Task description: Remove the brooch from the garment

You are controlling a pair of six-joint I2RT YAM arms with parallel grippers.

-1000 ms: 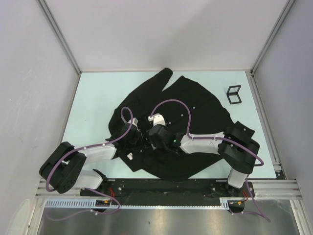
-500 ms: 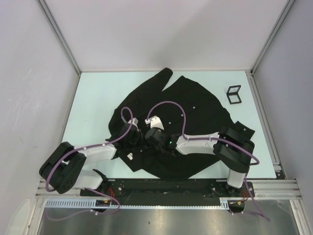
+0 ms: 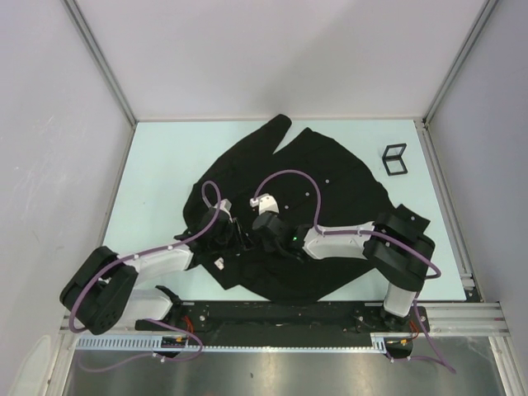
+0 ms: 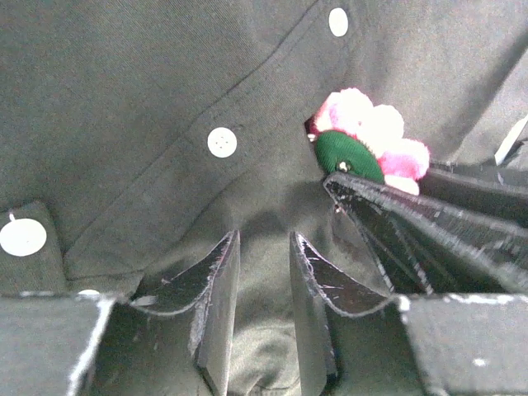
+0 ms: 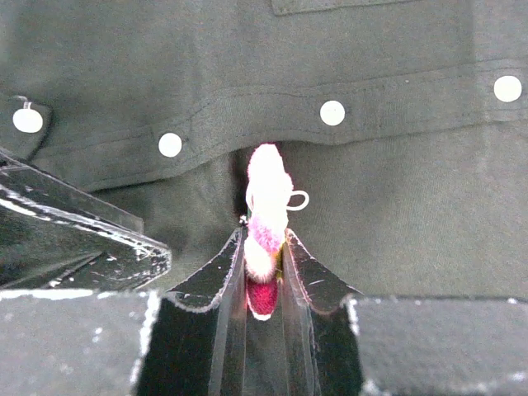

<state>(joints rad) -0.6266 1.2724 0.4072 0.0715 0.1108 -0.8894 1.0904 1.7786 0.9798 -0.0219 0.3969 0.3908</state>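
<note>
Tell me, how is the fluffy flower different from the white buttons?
The brooch is fluffy and pink; the buttons are flat and white. The brooch is bigger than a button. The right gripper pinches the brooch; nothing touches the buttons. Both sit on the black shirt.

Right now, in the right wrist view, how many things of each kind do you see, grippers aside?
shirt: 1
brooch: 1
white buttons: 4
Total: 6
</note>
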